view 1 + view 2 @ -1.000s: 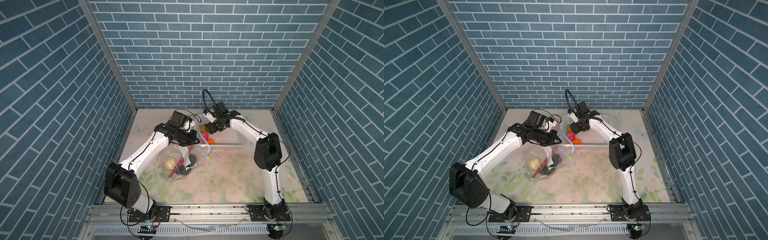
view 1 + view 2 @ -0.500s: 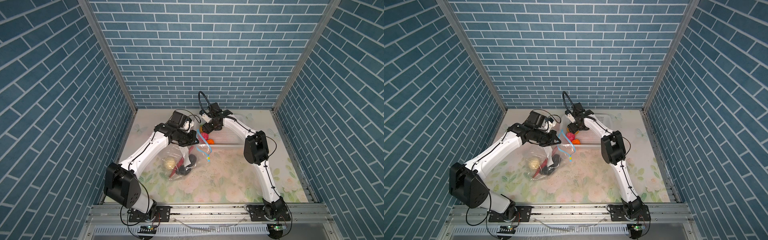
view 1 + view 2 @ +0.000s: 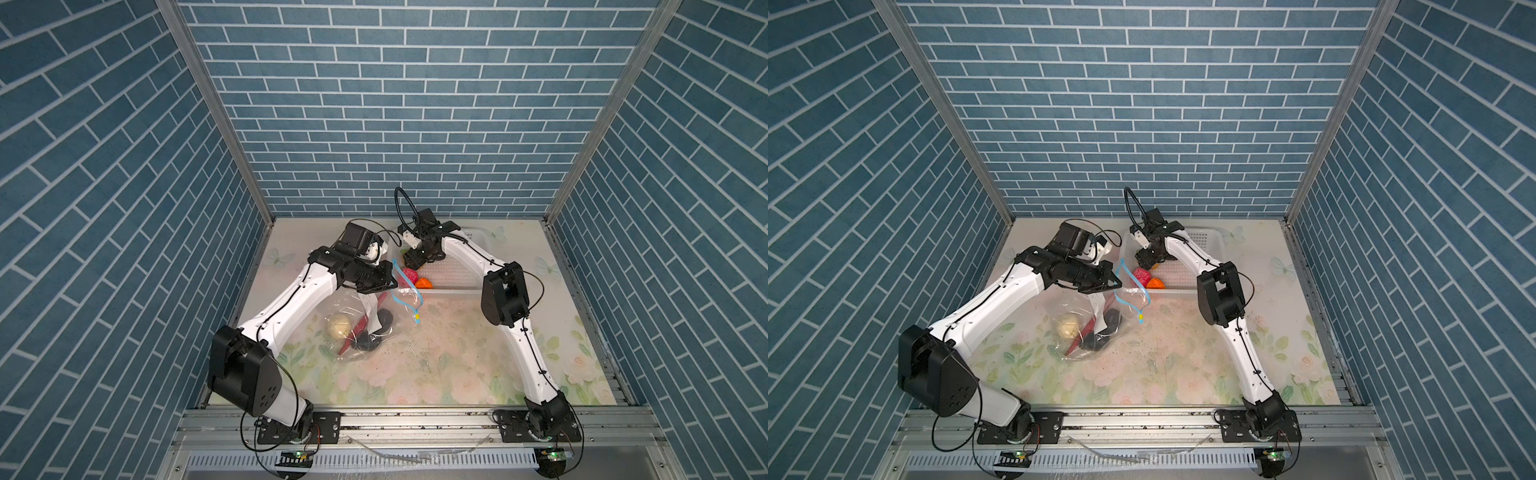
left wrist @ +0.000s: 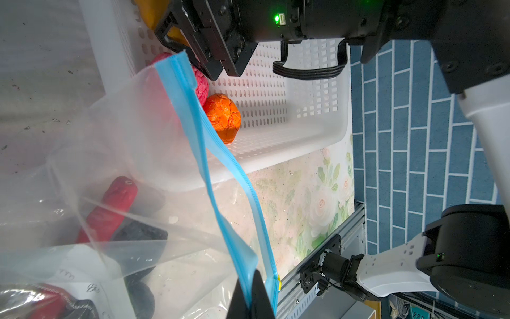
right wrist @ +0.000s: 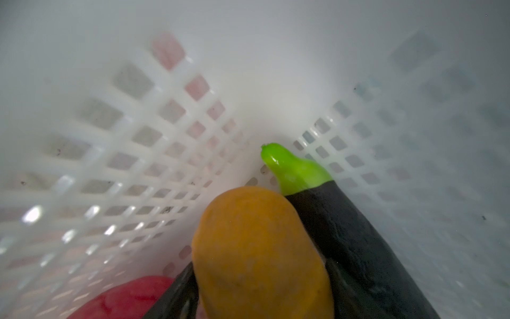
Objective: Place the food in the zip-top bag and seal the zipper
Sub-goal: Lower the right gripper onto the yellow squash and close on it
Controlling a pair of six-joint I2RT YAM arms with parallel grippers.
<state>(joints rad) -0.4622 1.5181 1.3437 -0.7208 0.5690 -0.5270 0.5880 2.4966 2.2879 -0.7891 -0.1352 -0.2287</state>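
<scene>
The clear zip-top bag point(image 3: 365, 328) point(image 3: 1096, 324) lies on the floral mat and holds a cream ball point(image 3: 340, 326), a red strip point(image 3: 357, 336) and black ovals point(image 3: 384, 320). My left gripper point(image 4: 249, 298) point(image 3: 390, 284) is shut on one lip of the blue zipper point(image 4: 209, 154), lifting the mouth apart; the yellowish slider point(image 4: 279, 281) sits at its end. My right gripper point(image 5: 259, 276) point(image 3: 411, 262) is down in the basket's corner, its fingers still closing around a yellow piece point(image 5: 259, 248). A pink ball point(image 4: 201, 88) and an orange piece point(image 4: 223, 118) lie in the basket.
The white perforated basket point(image 3: 457, 289) point(image 4: 276, 154) stands just behind the bag's mouth. A black eggplant with a green stem point(image 5: 345, 234) rests against the yellow piece in the basket's corner. Blue brick walls enclose the table on three sides.
The right arm has swung left and its gripper has gone deeper into the basket's corner, onto the yellow piece. The left gripper has kept the bag's lip raised in the same place.
</scene>
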